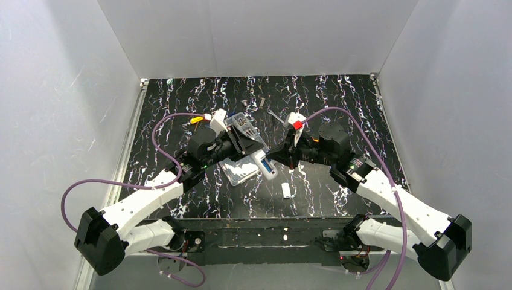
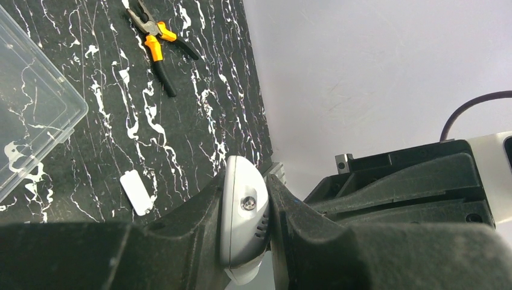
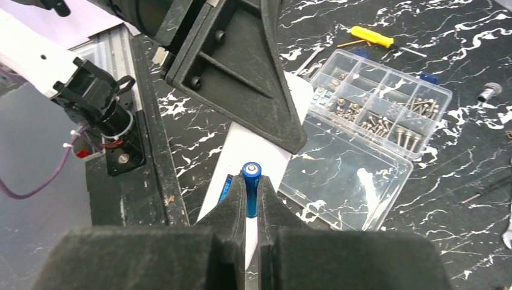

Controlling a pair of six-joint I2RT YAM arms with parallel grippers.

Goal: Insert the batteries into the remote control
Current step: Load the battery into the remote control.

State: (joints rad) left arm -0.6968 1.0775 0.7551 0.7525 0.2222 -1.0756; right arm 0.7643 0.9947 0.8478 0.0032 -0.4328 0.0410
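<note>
- Black fingertips (image 3: 236, 208) of the right gripper (image 3: 252, 202) fill the near edge of the right wrist view, pressed together on a blue battery (image 3: 251, 181) that stands upright with its metal end cap poking out above them.
- Just beyond that battery lies the remote control (image 3: 250, 151), a white bar running from near to far under the fingers.
- A blue sliver (image 3: 226, 184) shows against the remote just left of the fingers; it is too hidden to tell more.
- The left gripper (image 2: 244, 202) is clamped on one rounded end of the remote, one finger on each side.
- From above, the remote hangs at the middle of the table (image 1: 338, 103), between the two grippers and over the near right edge of the clear lid (image 1: 236, 174).
- A compartment box (image 3: 386, 103) of screws lies open to the right, with a yellow-handled screwdriver (image 3: 371, 36) further off.
- A small white cover piece (image 2: 136, 192) lies on the table, well apart from the orange-handled pliers (image 2: 154, 39).
</note>
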